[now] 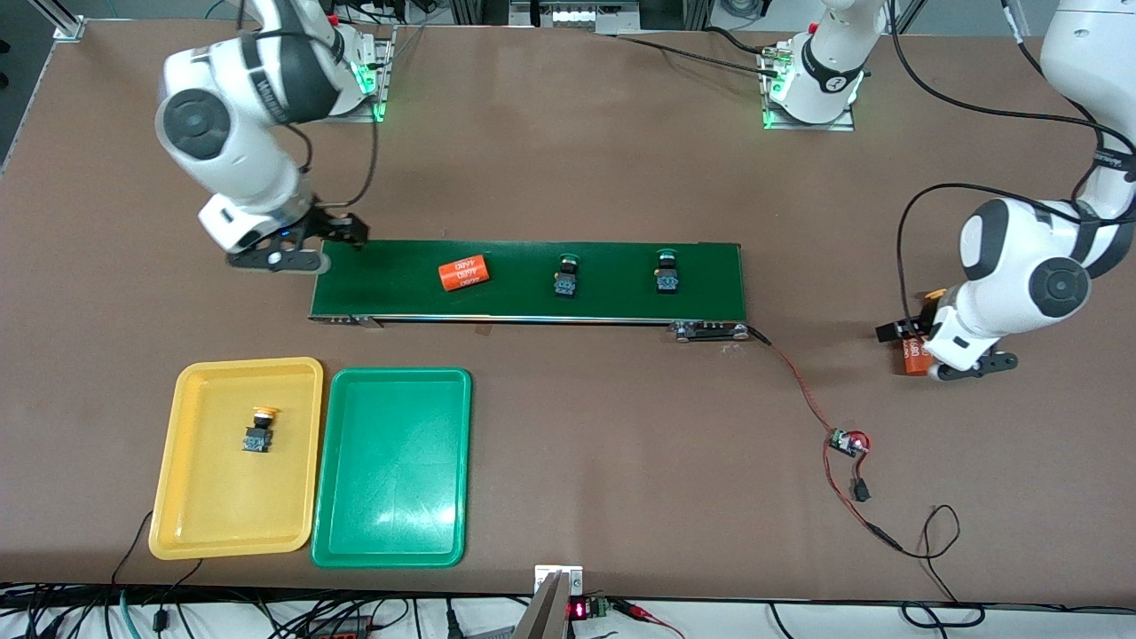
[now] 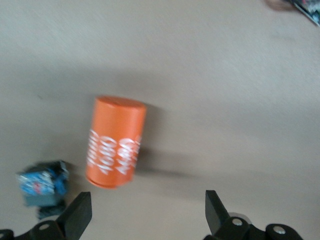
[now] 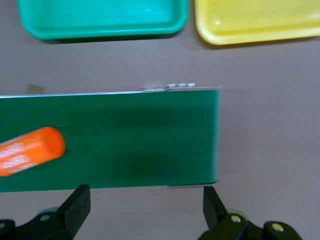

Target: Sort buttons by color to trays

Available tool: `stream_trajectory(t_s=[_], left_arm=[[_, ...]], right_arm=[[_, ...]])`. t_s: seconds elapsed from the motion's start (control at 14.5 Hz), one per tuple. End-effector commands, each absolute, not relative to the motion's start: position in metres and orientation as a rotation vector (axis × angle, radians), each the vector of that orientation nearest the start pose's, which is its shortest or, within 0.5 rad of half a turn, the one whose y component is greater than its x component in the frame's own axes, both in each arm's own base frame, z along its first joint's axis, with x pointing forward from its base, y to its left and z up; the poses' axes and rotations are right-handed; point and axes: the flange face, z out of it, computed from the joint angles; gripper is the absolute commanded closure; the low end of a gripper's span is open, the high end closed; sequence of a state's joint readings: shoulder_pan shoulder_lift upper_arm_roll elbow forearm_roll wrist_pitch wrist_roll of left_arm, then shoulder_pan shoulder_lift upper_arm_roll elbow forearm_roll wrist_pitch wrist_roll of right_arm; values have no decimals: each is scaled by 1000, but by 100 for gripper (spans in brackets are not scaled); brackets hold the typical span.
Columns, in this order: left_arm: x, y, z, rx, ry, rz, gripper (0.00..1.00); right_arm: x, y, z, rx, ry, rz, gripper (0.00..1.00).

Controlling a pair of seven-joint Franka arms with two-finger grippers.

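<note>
One yellow-capped button (image 1: pixel 257 428) lies in the yellow tray (image 1: pixel 191 515). The green tray (image 1: pixel 390 532) beside it holds nothing. Two green-capped buttons (image 1: pixel 568 275) (image 1: pixel 666 271) sit on the dark-green belt (image 1: pixel 390 293). The second yellow-capped button (image 1: pixel 934 295) lies on the table by my left gripper (image 1: pixel 896 331); its blue-black body (image 2: pixel 42 182) shows in the left wrist view. My left gripper (image 2: pixel 145 212) is open and empty, low over the table beside an orange cylinder (image 2: pixel 116 142). My right gripper (image 1: pixel 344 232) is open and empty (image 3: pixel 145 204), over the table at the belt's end (image 3: pixel 110 140) toward the right arm.
One orange cylinder (image 1: pixel 464 272) with white print lies on the belt, also in the right wrist view (image 3: pixel 30 150). Another (image 1: pixel 914 355) lies under the left hand. A red-black cable with a small board (image 1: pixel 848 442) runs from the belt's end. Both trays (image 3: pixel 100 20) (image 3: pixel 255 20) show in the right wrist view.
</note>
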State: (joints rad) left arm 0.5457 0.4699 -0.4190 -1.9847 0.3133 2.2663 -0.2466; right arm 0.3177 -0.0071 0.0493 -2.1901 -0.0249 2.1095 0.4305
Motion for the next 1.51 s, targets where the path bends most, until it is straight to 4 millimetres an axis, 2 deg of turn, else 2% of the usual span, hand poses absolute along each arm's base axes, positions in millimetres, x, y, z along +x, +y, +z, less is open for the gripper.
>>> stream_trajectory(t_s=[0.0,0.07,0.21,0.28,0.55,0.76,0.96,1.1,1.24,1.38,1.44], left_arm=[[599,106,229,-3095,-102,199,0],[604,119,224,-3106,-69,197,0],[607,128,202,-3131,20,208,0],[610,129,199,-3135,34,151,0],[612,127,198,-3137,88,116,1],[610,127,195,-3140,122,120,51],[607,133,193,-3141,174,134,92],[608,132,205,-3122,302,120,100],[608,115,228,-3086,475,126,100],[613,56,266,-3021,784,146,100],[613,7,287,-2971,954,141,100]], right_arm=[[472,238,370,-3171,108,48,0],[469,252,364,-3168,72,37,0],[465,273,355,-3151,50,-3,0],[463,282,350,-3146,47,-13,0],[465,293,335,-3118,36,-40,0],[467,301,334,-3085,53,-52,0],[474,305,323,-3083,54,-53,0],[477,307,321,-3074,52,-74,0],[479,310,318,-3068,48,-85,0],[479,316,316,-3068,39,-85,0],[481,319,317,-3066,39,-88,0]])
